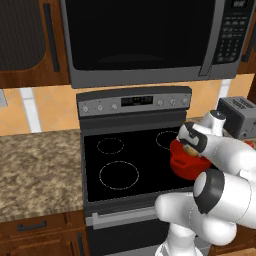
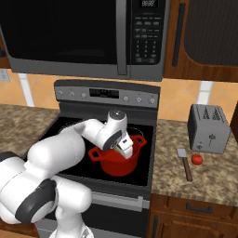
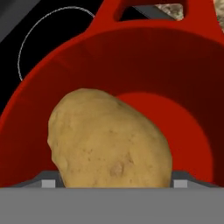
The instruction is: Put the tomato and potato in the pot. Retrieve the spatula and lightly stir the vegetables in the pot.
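The tan potato (image 3: 109, 140) sits between my gripper's (image 3: 114, 181) fingertips, right over the mouth of the red pot (image 3: 188, 74), whose red floor shows below it. The pot (image 2: 116, 162) stands on the stove's front right burner, and my gripper (image 2: 124, 145) hangs just above its rim, shut on the potato. From the left, the gripper (image 1: 192, 145) covers part of the pot (image 1: 186, 167). The red tomato (image 2: 197, 159) lies on the right counter beside the spatula (image 2: 185, 163), whose grey blade points toward the wall.
A silver toaster (image 2: 208, 128) stands on the right counter behind the tomato. The black stovetop (image 1: 117, 175) has bare burner rings on its left half. A microwave (image 1: 145, 35) hangs above the stove. Granite counter (image 1: 35, 170) extends to the left.
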Available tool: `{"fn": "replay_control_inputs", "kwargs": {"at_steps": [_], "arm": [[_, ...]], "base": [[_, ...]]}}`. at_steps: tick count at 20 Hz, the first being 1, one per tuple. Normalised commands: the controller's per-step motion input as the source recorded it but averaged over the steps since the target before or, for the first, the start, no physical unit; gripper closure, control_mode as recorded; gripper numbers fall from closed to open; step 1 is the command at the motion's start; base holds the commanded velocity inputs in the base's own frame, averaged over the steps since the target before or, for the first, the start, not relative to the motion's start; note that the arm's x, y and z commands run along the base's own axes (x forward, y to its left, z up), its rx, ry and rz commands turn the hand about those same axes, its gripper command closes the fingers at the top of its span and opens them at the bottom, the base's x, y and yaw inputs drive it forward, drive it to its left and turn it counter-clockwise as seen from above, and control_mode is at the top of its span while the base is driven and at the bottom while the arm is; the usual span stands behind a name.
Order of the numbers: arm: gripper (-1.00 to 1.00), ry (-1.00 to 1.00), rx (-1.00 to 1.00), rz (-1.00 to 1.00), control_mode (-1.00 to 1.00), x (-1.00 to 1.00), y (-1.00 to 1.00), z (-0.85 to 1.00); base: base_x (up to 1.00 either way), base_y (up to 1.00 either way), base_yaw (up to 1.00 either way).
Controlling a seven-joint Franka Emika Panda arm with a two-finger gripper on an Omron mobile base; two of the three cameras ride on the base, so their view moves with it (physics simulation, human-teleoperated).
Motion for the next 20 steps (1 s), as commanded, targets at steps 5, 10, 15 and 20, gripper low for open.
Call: {"fn": "replay_control_inputs", "kwargs": {"at_steps": [5,10,15,20], "arm": [[-1.0,0.09,0.0,0.0,-1.0,0.24,0.0,0.17],[-1.0,0.0,0.0,0.0,-1.0,0.01,-0.22,0.59],[-1.0,-0.03,0.0,0.05,-1.0,-0.14,-0.47,0.41],[-1.0,-0.15,0.0,0.16,-1.0,-0.65,-0.94,0.17]], "base": [[0.0,0.0,0.0],[0.0,0.0,0.0],[0.0,0.0,0.0],[0.0,0.0,0.0]]}}
